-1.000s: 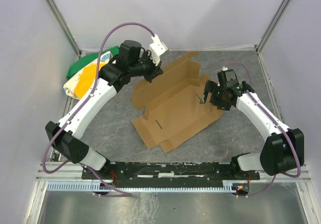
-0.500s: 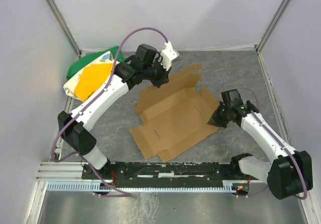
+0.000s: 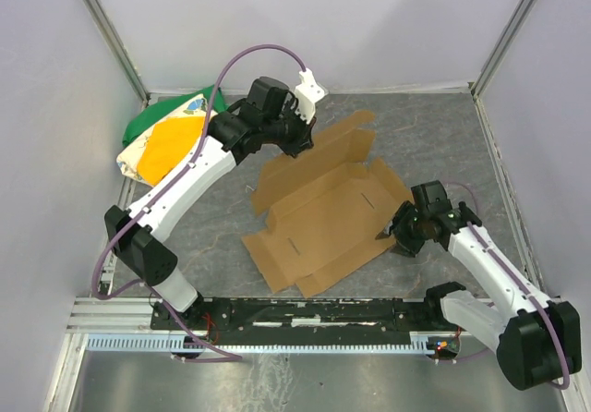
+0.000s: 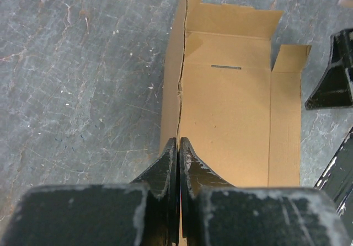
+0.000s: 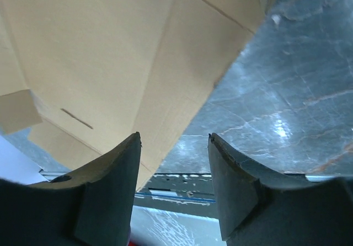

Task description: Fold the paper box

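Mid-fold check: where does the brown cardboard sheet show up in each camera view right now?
Top external: brown corrugated cardboard sheet is mid-table, between both arms, its far side held up.
Left wrist: sheet fills centre and right, running up from the left pincer.
Right wrist: sheet fills the upper left, above the right pincer.
Shared landmark: grey marbled tabletop bordering the sheet.

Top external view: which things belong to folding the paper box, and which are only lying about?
For the job: paper box, not yet folded; left gripper, shut on its far flap; right gripper, open at its right edge.
Lying about: green, yellow and white cloth bundle, far left corner.
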Controlling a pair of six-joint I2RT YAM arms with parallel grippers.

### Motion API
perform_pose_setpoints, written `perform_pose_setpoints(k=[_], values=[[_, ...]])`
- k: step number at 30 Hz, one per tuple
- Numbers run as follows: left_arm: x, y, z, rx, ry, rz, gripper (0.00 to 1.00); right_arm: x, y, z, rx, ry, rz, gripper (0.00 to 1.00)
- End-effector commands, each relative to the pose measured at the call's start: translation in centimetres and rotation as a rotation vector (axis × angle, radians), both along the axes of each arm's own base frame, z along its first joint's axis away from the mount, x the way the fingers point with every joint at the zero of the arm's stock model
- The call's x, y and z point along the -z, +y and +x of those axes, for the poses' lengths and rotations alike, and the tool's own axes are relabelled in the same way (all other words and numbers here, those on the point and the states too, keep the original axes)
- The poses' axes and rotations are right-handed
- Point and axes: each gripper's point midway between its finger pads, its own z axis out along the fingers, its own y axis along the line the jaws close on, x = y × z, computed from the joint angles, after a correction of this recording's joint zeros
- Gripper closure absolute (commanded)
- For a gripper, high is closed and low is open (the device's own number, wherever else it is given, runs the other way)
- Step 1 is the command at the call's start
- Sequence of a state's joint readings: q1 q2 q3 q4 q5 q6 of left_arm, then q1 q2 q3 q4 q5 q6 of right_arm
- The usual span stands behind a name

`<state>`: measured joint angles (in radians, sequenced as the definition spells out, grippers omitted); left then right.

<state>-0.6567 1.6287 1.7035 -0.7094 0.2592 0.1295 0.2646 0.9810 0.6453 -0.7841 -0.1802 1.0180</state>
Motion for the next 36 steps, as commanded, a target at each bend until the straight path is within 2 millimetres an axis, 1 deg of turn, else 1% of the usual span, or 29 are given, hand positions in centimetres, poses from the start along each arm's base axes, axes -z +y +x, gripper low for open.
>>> perform_pose_setpoints(k=[1, 3, 5, 10, 15, 18, 22, 27, 31, 36], values=[[-6.2, 0.1, -0.2, -0.035, -0.1, -0.12, 0.97, 2.1, 0.7, -1.3, 0.033, 0.075, 0.053, 0.39], [-6.7, 0.0, -0.7, -0.019, -0.103, -0.133, 0.97, 2.9, 1.1, -1.0, 0.036, 0.082, 0.073, 0.39], [-6.7, -0.2, -1.1, 0.0, -0.09, -0.145, 0.97, 3.5, 1.1, -0.8, 0.04, 0.088, 0.072, 0.38], [-5.8, -0.5, -2.3, 0.024, -0.035, -0.172, 0.97, 3.9, 1.5, 0.4, 0.039, 0.085, 0.072, 0.38], [-5.0, -0.2, -2.9, 0.015, -0.013, -0.174, 0.97, 4.8, 1.6, 0.5, 0.04, 0.104, 0.074, 0.37], [-4.5, 0.0, -2.8, 0.004, -0.008, -0.161, 0.97, 5.3, 2.1, 0.7, 0.044, 0.098, 0.103, 0.37], [-4.2, 0.1, -2.7, -0.012, 0.002, -0.161, 0.97, 5.8, 2.5, 0.9, 0.041, 0.093, 0.122, 0.38], [-3.9, 0.1, -2.4, -0.04, 0.017, -0.164, 0.97, 6.6, 2.7, 0.0, 0.007, 0.144, 0.106, 0.38], [-3.6, 0.0, -2.2, -0.057, 0.033, -0.164, 0.97, 7.0, 2.7, -0.6, 0.013, 0.144, 0.101, 0.39], [-3.2, 0.2, -1.8, -0.092, 0.046, -0.162, 0.97, 6.7, 2.2, -0.7, 0.064, 0.084, 0.089, 0.46]])
